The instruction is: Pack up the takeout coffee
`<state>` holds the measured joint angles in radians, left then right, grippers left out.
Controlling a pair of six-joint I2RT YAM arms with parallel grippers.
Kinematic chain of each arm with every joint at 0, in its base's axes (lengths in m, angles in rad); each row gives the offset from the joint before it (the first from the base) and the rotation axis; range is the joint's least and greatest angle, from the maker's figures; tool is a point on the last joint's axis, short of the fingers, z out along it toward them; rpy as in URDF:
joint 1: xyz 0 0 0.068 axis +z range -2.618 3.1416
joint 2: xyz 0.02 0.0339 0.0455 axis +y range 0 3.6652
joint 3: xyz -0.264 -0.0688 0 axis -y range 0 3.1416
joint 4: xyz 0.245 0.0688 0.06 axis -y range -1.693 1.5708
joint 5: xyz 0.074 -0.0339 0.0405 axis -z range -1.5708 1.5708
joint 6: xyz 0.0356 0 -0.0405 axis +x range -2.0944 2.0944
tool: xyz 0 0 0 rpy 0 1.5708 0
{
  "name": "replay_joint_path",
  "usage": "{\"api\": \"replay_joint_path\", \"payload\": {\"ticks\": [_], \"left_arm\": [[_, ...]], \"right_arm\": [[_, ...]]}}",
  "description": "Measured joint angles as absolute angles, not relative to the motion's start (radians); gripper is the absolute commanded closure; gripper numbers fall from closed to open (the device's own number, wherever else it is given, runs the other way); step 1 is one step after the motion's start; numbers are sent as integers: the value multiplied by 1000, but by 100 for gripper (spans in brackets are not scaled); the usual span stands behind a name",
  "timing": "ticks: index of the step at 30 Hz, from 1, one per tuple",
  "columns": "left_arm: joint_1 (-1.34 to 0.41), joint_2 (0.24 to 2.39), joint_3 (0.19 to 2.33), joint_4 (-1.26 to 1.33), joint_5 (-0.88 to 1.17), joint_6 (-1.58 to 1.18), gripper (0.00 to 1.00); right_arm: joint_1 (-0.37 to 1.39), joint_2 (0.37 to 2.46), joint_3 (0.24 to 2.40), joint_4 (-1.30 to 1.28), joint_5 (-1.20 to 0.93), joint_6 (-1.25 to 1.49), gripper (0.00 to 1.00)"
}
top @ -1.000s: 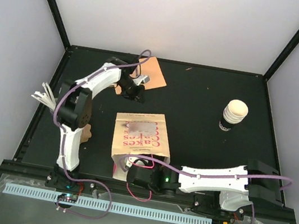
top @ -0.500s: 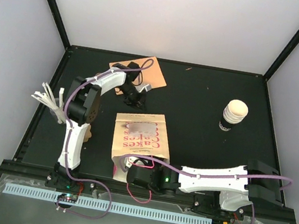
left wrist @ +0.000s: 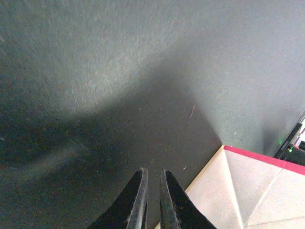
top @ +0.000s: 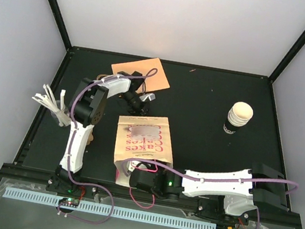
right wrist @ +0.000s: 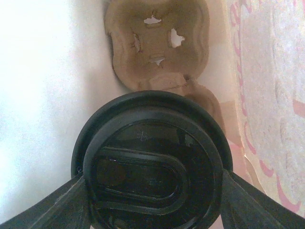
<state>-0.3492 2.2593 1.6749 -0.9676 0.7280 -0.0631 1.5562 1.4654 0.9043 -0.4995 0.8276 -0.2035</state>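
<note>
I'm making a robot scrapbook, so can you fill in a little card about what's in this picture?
left gripper: shut, empty, over bare table beside the paper bag
right gripper: in the bag's mouth, closed on a black lid
inside bag: pulp carrier, beyond the lid
takeout coffee: in the right gripper, at the bag's mouth
white sticks: left table edge

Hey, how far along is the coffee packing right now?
Done: the pulp carrier lies inside the paper bag. In hand: the right fingers grip a black lid at the bag's mouth; the left fingers are shut, empty, beside the bag. Left: the takeout coffee is still to be set in the carrier and released.
</note>
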Motion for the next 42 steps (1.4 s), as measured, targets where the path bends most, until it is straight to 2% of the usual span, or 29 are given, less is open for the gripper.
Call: {"api": "replay_joint_path", "payload": {"ticks": [24,36,42], "left_arm": [[-373,2257,1506,-895,925,-41,88],[-381,2257,1469,-859,978,-38,88],[-382,2257,1441,-843,1017,-38,88]], "right_arm": [[1525,1493,928,-480,751,-243,54],[1528,1534,847,-313,880,-366,54],[1506,1477,848,-280,929,-425,53]]}}
